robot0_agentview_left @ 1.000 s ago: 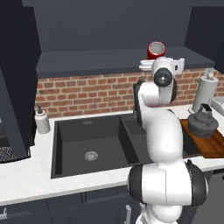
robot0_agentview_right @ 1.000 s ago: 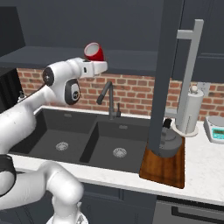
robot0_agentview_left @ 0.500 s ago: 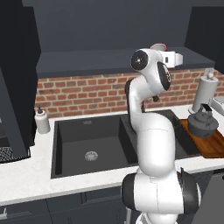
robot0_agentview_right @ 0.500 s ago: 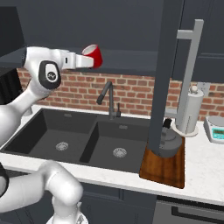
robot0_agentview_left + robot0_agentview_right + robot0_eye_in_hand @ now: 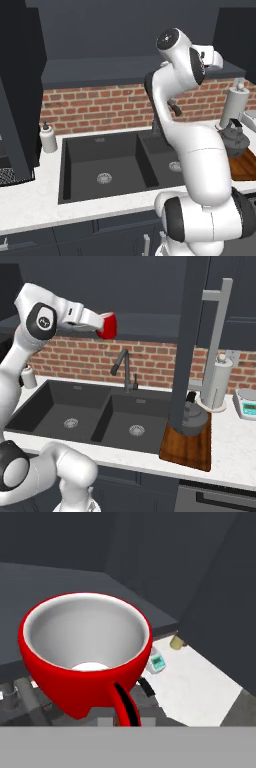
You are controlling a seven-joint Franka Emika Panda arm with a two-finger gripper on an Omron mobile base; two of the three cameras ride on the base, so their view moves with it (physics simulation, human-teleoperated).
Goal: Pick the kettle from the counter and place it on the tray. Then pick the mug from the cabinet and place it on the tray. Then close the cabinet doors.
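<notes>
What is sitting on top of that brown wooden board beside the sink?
A dark grey kettle sits on the tray, toward its back end. The open cabinet door covers the kettle's left side in the right view; the left view shows the handle.

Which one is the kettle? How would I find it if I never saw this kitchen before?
Find the black double sink in the white counter, then look just right of it, where a brown wooden tray lies. The kettle sits on that tray: squat, round and dark grey. The paper-towel roll behind it is tall and white, so the low dark one is the kettle.
</notes>
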